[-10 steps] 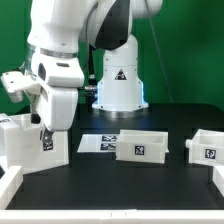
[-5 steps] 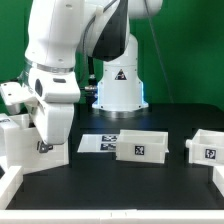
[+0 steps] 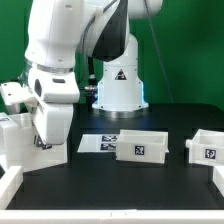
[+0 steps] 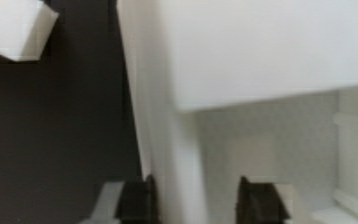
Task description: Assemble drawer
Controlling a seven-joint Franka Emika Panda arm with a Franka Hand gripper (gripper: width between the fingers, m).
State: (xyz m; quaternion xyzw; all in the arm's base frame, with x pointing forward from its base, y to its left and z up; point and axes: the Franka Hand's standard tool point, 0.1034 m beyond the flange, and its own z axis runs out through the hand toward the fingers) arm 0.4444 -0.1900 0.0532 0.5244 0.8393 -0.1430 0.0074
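Large hollow glossy white plastic drawer casing [image 3: 15,145] sits on the black bench [image 3: 175,118] at the exterior view's left, directly under the lowered white robot arm [image 3: 55,90]. In the wrist view the dark fingers [image 4: 153,203] straddle one upright casing wall [image 4: 158,110], one on each face. This is likely a grip on the thin edge to shift or steady the casing. Blur means I cannot tell whether they are clamped or just close. Two low white tray boxes, centre [image 3: 140,148] and right [image 3: 207,148], wait apart, each with its tag facing the camera. The marker board [image 3: 98,143] lies between casing and centre tray. In the exterior view the arm hides part of the fingers and the casing's top right corner, and the casing is cut off at the frame edge.
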